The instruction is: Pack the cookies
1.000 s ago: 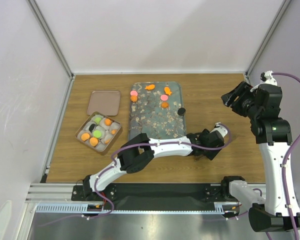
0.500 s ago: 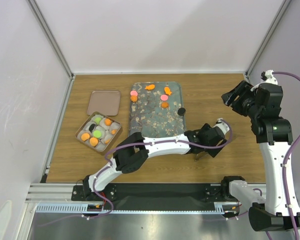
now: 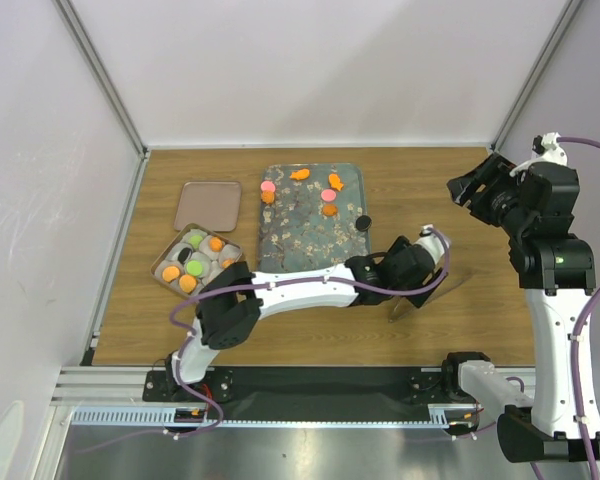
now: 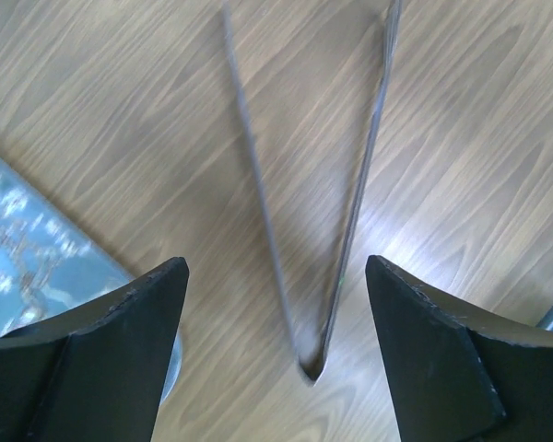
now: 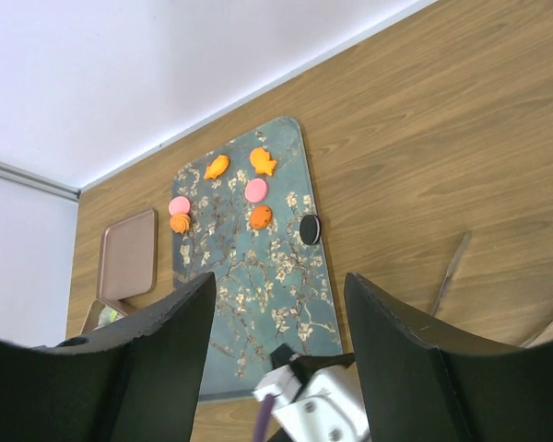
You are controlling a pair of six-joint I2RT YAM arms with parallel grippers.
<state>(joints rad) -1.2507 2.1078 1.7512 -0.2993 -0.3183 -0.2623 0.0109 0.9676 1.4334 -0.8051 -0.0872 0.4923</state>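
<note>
Top view: seven cookies [image 3: 328,210] lay flat on the tray [image 3: 310,250] at 12 o'clock, with more in the tin [image 3: 172,289] at 9. The left fish-shaped one ran roughly 3-to-9; the discs had no long axis. The left fingers [image 3: 408,298] hung over the tongs [image 3: 442,292] on the surface, and the right fingers [image 3: 465,190] stood high at 2.

Left wrist: the fingers were released and straddled the tongs' hinge. Putting the tool down seemed the step just done; next, lift and move away.

Right wrist: the fingers were apart and empty.

The left arm [image 3: 310,288] is reaching low, just right of the tray [image 3: 300,238], its left gripper [image 4: 275,276] spreading wide — the right gripper [image 5: 276,287] is hovering farther right, jaws apart.
</note>
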